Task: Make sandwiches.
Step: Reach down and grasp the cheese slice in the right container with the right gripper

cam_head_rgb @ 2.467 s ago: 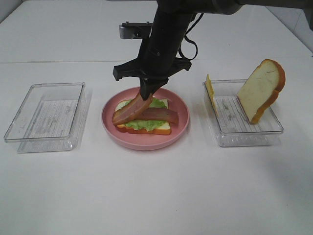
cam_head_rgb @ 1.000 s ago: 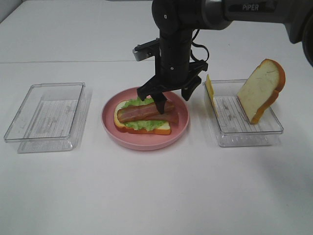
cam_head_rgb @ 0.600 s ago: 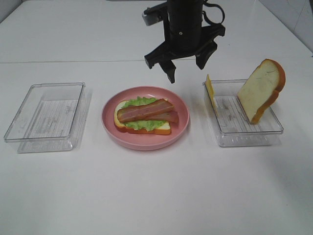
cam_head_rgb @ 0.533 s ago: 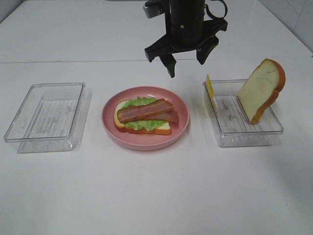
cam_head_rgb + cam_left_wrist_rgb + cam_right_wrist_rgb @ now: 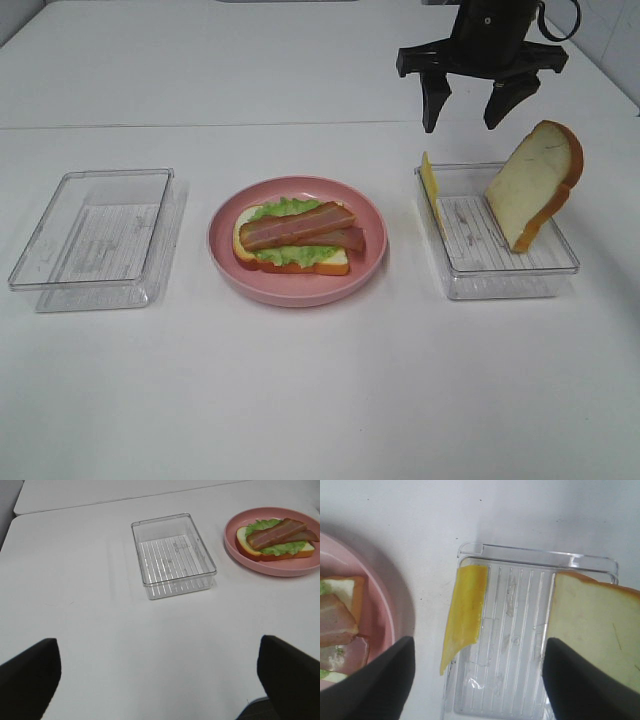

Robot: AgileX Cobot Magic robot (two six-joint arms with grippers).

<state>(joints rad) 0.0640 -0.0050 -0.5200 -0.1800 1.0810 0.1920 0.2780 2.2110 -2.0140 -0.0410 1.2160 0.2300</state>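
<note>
R claw [image 5: 461,120] moved off plate [image 5: 224,264] to over R tray [image 5: 470,288] | spread wide, empty | L claw [image 5: 160,674] wide, empty

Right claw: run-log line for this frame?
right claw open, empty, over right tray | cheese slice, bread slice lean in it | bacon tops sandwich on pink plate

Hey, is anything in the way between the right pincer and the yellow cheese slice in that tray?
Nothing visible. The right pincer hangs open above the tray, the cheese slice leans uncovered on its wall nearest the plate, and the bread slice leans at the opposite side, apart from it.
</note>
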